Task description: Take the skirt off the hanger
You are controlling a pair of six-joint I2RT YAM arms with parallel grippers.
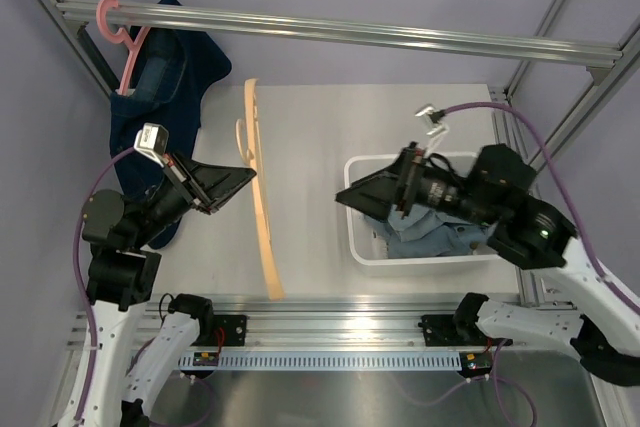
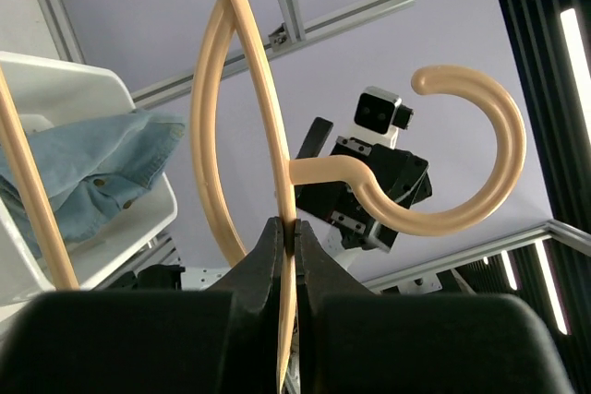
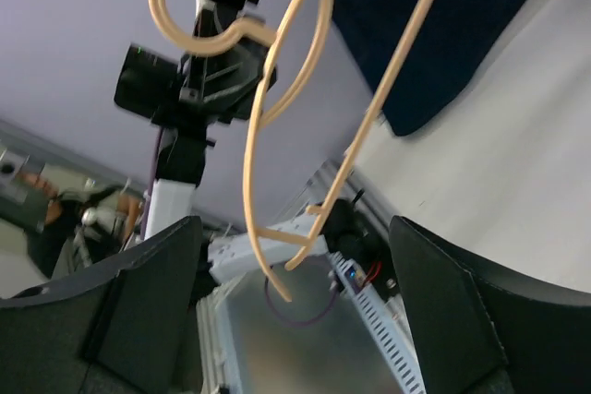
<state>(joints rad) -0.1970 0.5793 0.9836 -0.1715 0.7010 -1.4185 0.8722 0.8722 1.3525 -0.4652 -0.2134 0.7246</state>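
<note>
A bare beige hanger (image 1: pixel 262 209) stands on edge over the table's middle, pinched at its shoulder bar by my left gripper (image 1: pixel 240 179). In the left wrist view the jaws (image 2: pixel 291 232) are shut on the hanger's bar (image 2: pixel 249 62), with its hook to the right. A light blue denim skirt (image 1: pixel 425 237) lies in the white bin (image 1: pixel 400 259); it also shows in the left wrist view (image 2: pixel 83 163). My right gripper (image 1: pixel 345 197) is open and empty at the bin's left rim, facing the hanger (image 3: pixel 254 136). Its jaws (image 3: pixel 295 265) stand wide apart.
A dark blue garment (image 1: pixel 160 87) hangs on a pink hanger (image 1: pixel 128 47) from the metal rail (image 1: pixel 350 32) at the back left. A small white camera sits on my right wrist. Frame posts stand at both sides.
</note>
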